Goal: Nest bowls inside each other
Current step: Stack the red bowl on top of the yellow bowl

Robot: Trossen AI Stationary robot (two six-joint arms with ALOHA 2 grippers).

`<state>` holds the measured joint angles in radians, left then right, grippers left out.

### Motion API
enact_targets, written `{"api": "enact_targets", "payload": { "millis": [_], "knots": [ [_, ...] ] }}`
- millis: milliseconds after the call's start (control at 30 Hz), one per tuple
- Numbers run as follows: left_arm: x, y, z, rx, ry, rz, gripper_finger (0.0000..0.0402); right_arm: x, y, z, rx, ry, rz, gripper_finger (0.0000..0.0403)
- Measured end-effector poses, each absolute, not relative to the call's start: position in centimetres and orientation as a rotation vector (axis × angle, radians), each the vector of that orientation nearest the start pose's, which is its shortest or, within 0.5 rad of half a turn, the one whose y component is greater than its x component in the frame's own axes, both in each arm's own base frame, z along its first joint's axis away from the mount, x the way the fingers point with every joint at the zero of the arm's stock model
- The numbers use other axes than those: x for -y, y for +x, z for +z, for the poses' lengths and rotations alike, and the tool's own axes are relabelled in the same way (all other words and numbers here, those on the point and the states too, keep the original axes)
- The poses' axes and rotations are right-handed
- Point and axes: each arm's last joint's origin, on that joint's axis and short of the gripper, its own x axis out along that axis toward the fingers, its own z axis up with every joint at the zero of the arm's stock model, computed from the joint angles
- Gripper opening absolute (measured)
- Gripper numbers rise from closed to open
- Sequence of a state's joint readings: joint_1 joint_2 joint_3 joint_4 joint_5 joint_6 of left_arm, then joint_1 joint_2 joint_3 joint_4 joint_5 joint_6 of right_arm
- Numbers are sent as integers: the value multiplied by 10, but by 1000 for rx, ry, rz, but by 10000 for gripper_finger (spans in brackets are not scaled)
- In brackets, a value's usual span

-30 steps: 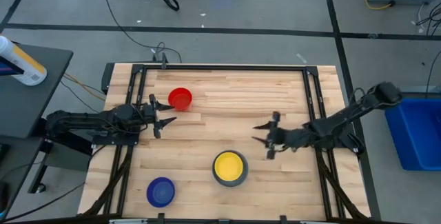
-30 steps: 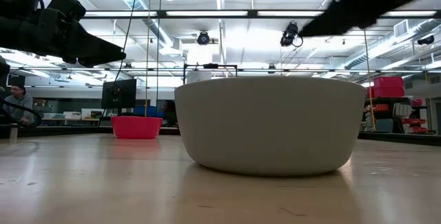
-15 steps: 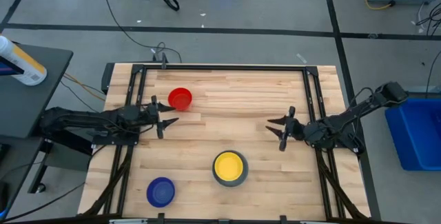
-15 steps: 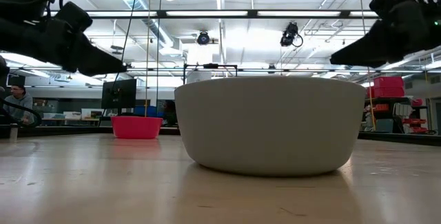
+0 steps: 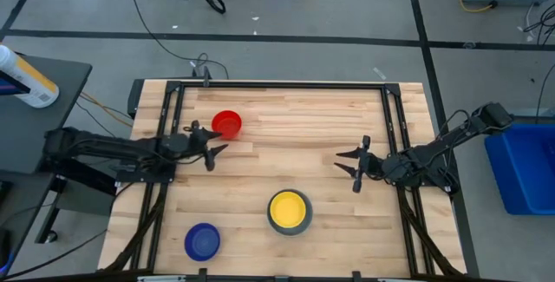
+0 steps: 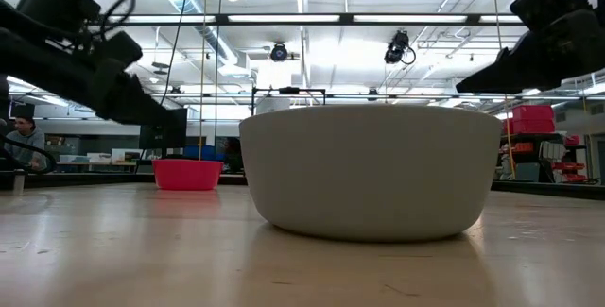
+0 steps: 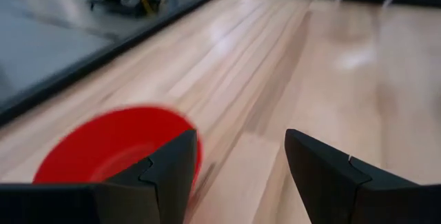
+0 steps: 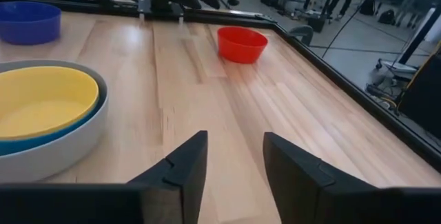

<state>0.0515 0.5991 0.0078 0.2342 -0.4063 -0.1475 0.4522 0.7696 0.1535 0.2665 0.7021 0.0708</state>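
High view, left gripper spread wide just beside the red bowl on the worktop, dark blue bowl near the front, yellow bowl nested in the grey bowl, right gripper parted, empty.

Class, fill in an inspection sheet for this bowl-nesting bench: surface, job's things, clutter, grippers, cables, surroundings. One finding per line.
Surface: pale wooden tabletop in a black frame.
Job's things: small yellow plastic bowl nested over a light blue bowl inside the larger pale grey bowl; small red plastic bowl and dark blue plastic bowl stand apart.
Clutter: nothing seen on the table.
Grippers: left gripper, jaws open, beside the red bowl; right gripper, jaws open, holding nothing, above bare wood.
Cables: loose black cables on the floor beyond the table.
Surroundings: blue bin to the right; a person seated far off.
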Motion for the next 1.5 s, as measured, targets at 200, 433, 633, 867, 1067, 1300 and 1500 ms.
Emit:
{"api": "enact_targets", "payload": {
  "millis": [200, 433, 633, 867, 1067, 1300, 1500],
  "knots": [
    [-27, 131, 122, -415, -124, 522, 231, -49, 143, 164, -284, -118, -257, 161],
    [-38, 136, 116, -452, -133, 567, 231, -49, 142, 162, -296, -108, -253, 167],
    [-46, 138, 108, -502, -149, 570, 231, -48, 141, 159, -320, -89, -257, 162],
    [-50, 144, 104, -499, -123, 562, 223, -49, 141, 159, -323, -76, -242, 150],
    [-51, 147, 103, -498, -75, 551, 168, -49, 141, 159, -328, -70, -216, 145],
    [-51, 148, 103, -508, -27, 537, 44, -49, 141, 159, -328, -70, -215, 150],
    [-50, 148, 103, -510, -18, 514, 6, -49, 141, 159, -328, -70, -215, 159]
  ]
}}
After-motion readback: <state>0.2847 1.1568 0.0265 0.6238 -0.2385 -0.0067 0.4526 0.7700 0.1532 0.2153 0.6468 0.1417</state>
